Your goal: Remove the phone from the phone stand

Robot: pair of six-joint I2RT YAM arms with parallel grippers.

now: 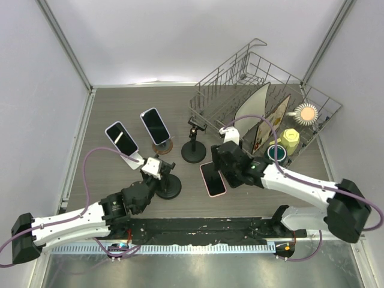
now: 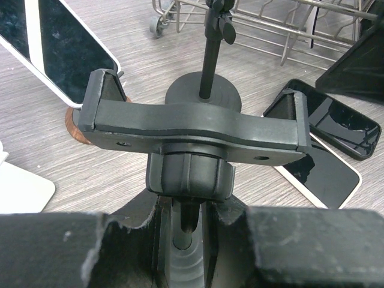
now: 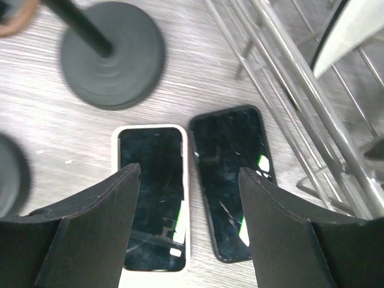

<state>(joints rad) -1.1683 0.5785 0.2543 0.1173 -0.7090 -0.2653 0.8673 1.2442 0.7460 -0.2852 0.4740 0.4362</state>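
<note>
Since the phone stand [image 2: 195, 135] shows an empty cradle, treat the white-cased phone [image 3: 153, 186], lying flat on the tabletop [image 3: 72, 150] at the stand's 3 o'clock, as probably released. Your right pincer [image 3: 189, 174] hangs spread above it, gripping nothing. Lift straight up so neither finger drags it or the dark phone [image 3: 231, 174] just beside it. Your left pincer [image 2: 185, 227] pinches the stand's stem; hold that steady.

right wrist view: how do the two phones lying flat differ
The white-edged phone has a pale rim; the black phone a dark one. The white-edged phone lies square to the view; the black phone is tilted. The black phone lies nearer the rack than the white-edged phone. Both lie flat, side by side, dark screens up.
</note>
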